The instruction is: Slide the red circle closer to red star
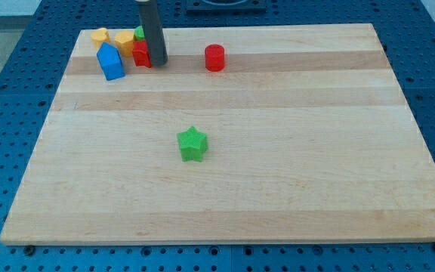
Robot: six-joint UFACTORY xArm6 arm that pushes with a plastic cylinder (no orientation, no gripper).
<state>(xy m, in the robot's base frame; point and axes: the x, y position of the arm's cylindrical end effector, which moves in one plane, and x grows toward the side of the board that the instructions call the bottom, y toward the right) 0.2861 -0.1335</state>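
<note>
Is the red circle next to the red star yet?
Not yet. The red circle sits alone, apart from the red star, which is half hidden in the cluster with the blue block and yellow blocks. My tip is beside the star, not the circle. The pushing is all left.

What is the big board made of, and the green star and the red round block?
The board looks like wood: pale planks with grain lines and a smooth, lightly shiny top. The green star and the red circle look like plastic, judging by their bright even colour and matte sides, though painted wood cannot be ruled out. My tip is a dark rod, material unclear.
</note>
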